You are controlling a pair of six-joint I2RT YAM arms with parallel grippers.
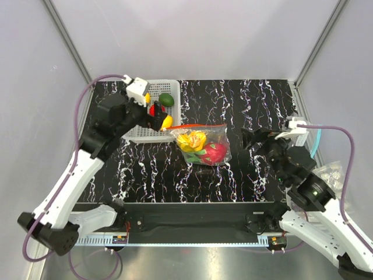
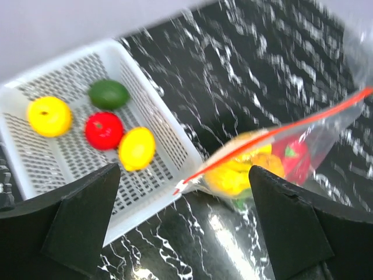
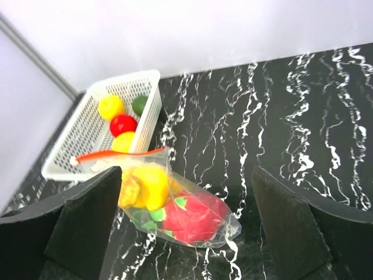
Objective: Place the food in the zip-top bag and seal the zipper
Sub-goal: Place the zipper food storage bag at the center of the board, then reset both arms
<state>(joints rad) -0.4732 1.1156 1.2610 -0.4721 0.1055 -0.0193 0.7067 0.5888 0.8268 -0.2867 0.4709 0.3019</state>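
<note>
The clear zip-top bag (image 1: pixel 205 146) lies mid-table with a yellow banana bunch (image 1: pixel 191 140) and a pink-red dragon fruit (image 1: pixel 214 153) inside. Its red-orange zipper (image 1: pixel 198 126) runs along the far edge as one thin line, and the white slider (image 2: pixel 178 188) is at the end by the basket. My left gripper (image 1: pixel 158 120) is open and empty, hovering over the slider end; in the left wrist view (image 2: pixel 183 233) the slider lies between the fingers but apart from them. My right gripper (image 1: pixel 252 140) is open and empty to the right of the bag, which shows in the right wrist view (image 3: pixel 192 210).
A white mesh basket (image 1: pixel 175 84) stands at the back left, touching the bag's slider end. It holds a green fruit (image 1: pixel 166 100), a red fruit (image 1: pixel 154 109) and yellow fruits (image 1: pixel 166 121). A clear bubbled sheet (image 1: pixel 329 172) lies off the table's right edge.
</note>
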